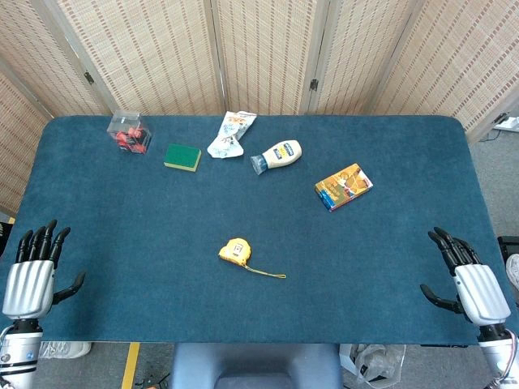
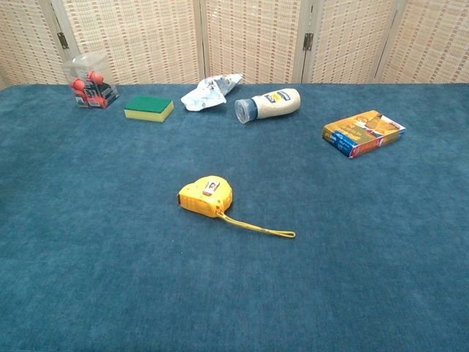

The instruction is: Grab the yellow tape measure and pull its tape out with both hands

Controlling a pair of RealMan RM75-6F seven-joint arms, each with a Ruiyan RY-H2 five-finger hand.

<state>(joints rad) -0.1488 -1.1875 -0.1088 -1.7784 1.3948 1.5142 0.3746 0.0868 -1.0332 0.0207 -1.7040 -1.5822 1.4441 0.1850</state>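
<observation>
One yellow tape measure (image 1: 235, 251) lies flat near the middle of the blue desk (image 1: 146, 243), its strap trailing right. Left hand (image 1: 31, 275) and right hand (image 1: 470, 284) hover at the desk's near corners, fingers spread and empty. Along the far edge sit one sponge (image 1: 182, 157), one bottle (image 1: 277, 156) and one box (image 1: 344, 186).

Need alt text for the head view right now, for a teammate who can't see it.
A yellow tape measure lies untouched mid-table on blue cloth, its strap trailing right. Both hands, left hand and right hand, hover open at the near corners.
</observation>
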